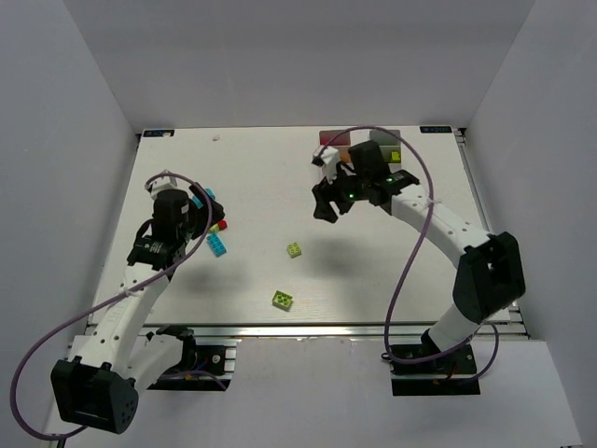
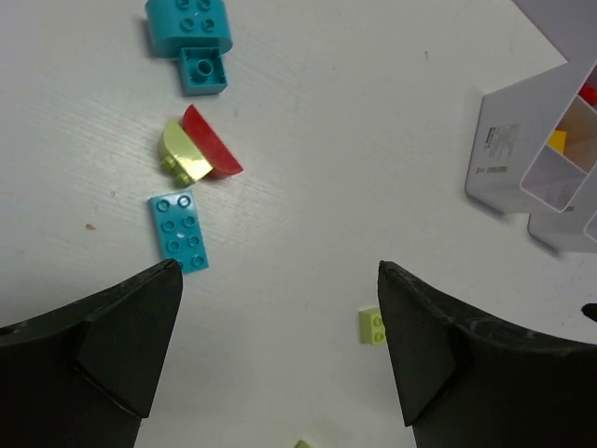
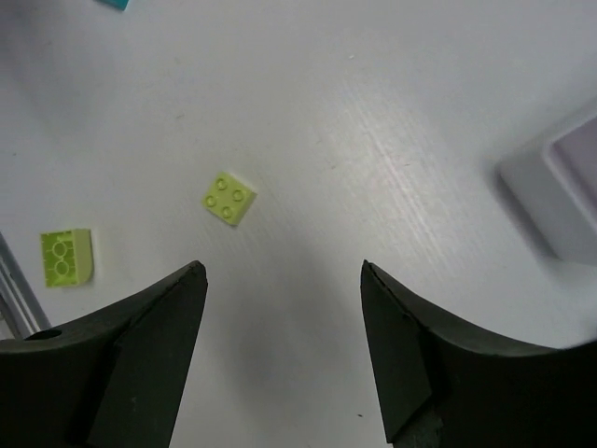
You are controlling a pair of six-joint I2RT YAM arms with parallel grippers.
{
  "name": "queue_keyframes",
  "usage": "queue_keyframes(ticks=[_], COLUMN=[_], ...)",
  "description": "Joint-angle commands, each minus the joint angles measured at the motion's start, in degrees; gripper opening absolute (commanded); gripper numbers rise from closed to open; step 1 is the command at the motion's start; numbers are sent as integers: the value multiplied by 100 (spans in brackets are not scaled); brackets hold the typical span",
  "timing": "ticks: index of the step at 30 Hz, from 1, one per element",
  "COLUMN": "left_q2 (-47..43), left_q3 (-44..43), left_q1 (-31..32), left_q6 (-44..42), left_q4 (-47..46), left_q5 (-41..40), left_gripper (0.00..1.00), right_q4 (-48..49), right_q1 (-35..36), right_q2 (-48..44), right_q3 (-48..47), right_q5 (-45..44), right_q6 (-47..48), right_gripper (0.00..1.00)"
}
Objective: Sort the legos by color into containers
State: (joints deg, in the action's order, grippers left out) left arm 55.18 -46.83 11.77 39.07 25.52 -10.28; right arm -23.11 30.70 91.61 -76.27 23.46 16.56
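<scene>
Legos lie loose on the white table (image 1: 252,177), and neither arm holds any of them. At the left side a flat cyan brick (image 2: 179,231) rests just ahead of the left gripper (image 2: 278,271); just beyond it a lime rounded piece (image 2: 182,159) touches a red half-round piece (image 2: 216,149); farther still two cyan bricks (image 2: 187,23) sit against each other. Near the middle of the table lies a small lime brick (image 3: 229,199) with its studs up; a second lime brick (image 3: 66,257) lies nearer, close to the table's near edge, well apart from the first.

The containers (image 2: 499,154) stand at the far right, partly hidden by the right arm in the top view; from the left wrist two white bins show side by side, with a yellow piece (image 2: 557,140) in one compartment and something red at the edge of another.

The left gripper's jaws stand wide apart with nothing held between them. The right gripper (image 3: 282,268) hangs over the table just in front of the containers, its jaws likewise spread wide and gripping nothing; the studded lime brick lies ahead of its fingers, apart from them.
</scene>
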Motion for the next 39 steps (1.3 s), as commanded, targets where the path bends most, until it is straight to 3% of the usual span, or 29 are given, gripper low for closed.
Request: queue_keyframes(ticks=[1,4,7,11,15,26,35,37,39], left_q2=[-305,-289,411,1388,2425,4290,5090,5099,5030], left_q3=[217,288,79,-440,-1064,-1996,-2454,-2428,-2349], left_q1=[-26,-43,-52,-175,-394,-834,-843,-834,-843], left_q6=[154,-30,-451,-629,-147,189,162,154,154], left_q4=[383,463,401,621,683,586,797,806,780], left_q5=[-193,-237,-97,-36,-35,369,369,387,439], left_gripper=[95,98,97,97,98,97,81,75,63], right_q4=[-308,-676,-930,-861,-774,-387,-202,-185,-176], right_q1=[357,463,463,455,437,279,121,94,77], right_q2=[242,611,910,824,613,50,-47,-82,-109], right_q3=[-292,-634,-1021,-1127,-961,-380,-380,-371,-362], right_q5=[-176,595,1326,1380,1240,1248,1336,1354,1371], right_q6=[-338,390,743,867,884,718,542,515,515], right_gripper=[72,74,74,75,76,77,78,78,78])
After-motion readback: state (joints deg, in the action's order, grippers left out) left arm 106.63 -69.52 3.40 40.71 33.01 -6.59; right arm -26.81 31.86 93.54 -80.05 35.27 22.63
